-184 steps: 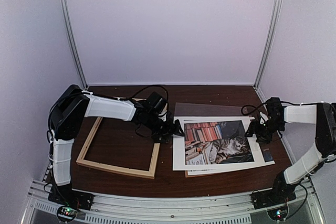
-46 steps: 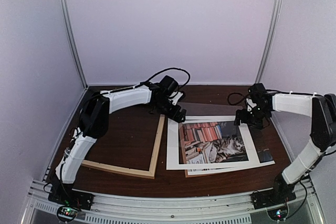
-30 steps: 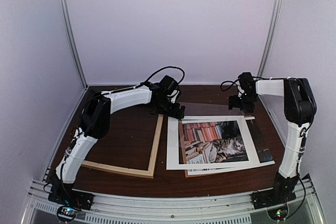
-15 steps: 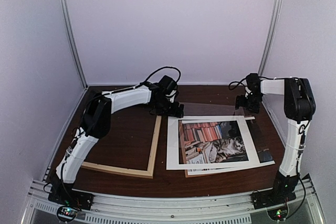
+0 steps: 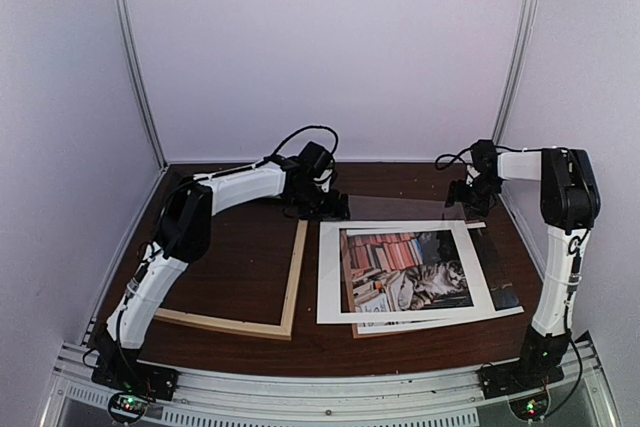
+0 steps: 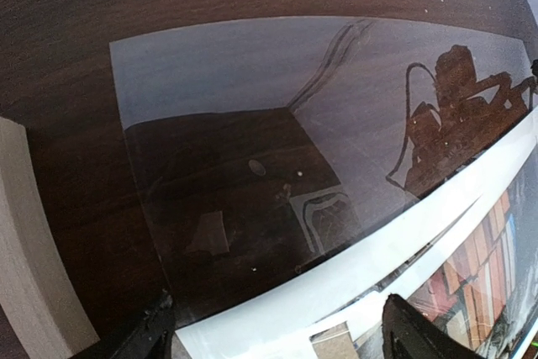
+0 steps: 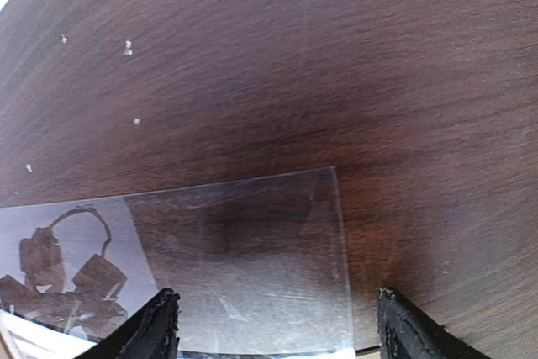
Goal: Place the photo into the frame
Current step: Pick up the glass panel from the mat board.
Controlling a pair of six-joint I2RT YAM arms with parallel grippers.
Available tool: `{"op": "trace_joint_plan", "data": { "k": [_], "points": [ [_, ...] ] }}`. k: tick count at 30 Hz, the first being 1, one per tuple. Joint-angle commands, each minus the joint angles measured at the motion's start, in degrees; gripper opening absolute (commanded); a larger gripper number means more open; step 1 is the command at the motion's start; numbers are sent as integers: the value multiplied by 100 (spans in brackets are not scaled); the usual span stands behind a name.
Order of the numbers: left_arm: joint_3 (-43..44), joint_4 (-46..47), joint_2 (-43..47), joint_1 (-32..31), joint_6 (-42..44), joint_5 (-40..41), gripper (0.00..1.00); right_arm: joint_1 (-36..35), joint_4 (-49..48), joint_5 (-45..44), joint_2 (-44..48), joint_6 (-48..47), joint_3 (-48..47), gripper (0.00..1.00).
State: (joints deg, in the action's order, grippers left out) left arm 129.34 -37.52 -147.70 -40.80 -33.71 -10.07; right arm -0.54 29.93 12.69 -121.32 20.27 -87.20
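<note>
The photo [image 5: 405, 272], a grey cat beside red-orange books with a wide white border, lies face up right of centre on the table. The frame [image 5: 296, 277] of pale wood lies flat to its left, with bare table inside it. My left gripper [image 5: 336, 209] hovers open over the photo's far left corner; its wrist view shows the white border [image 6: 336, 292] between the spread fingers [image 6: 155, 335]. My right gripper [image 5: 463, 199] is open above the far right corner of a clear sheet [image 7: 252, 266], with nothing held.
The clear sheet [image 5: 400, 207] lies behind the photo, partly under it, and reflects the arms [image 6: 252, 124]. A brown backing board [image 5: 380, 328] peeks out beneath the photo's near edge. A frame strip [image 6: 34, 250] is at the left. White walls enclose the dark table [image 5: 420, 179].
The right gripper has shifted a little to the left and toward the back. The left gripper has edged slightly toward the back. The photo has shifted a little to the left; the frame has hardly moved.
</note>
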Motion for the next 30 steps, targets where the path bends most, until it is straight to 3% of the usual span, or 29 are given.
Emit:
{"op": "trace_joint_plan", "data": {
  "k": [1,8,30],
  "points": [
    [-602,-132,-236,-7,-245,-298,86,127,69,715,-157,416,218,79],
    [-1084,136,5,-66,-289,-183,85,319,-173,1359,-19,696,439,71],
    [-1719,549,318,-86,-463,-232,84,918,-979,3066,389,966,1392,64]
  ]
}}
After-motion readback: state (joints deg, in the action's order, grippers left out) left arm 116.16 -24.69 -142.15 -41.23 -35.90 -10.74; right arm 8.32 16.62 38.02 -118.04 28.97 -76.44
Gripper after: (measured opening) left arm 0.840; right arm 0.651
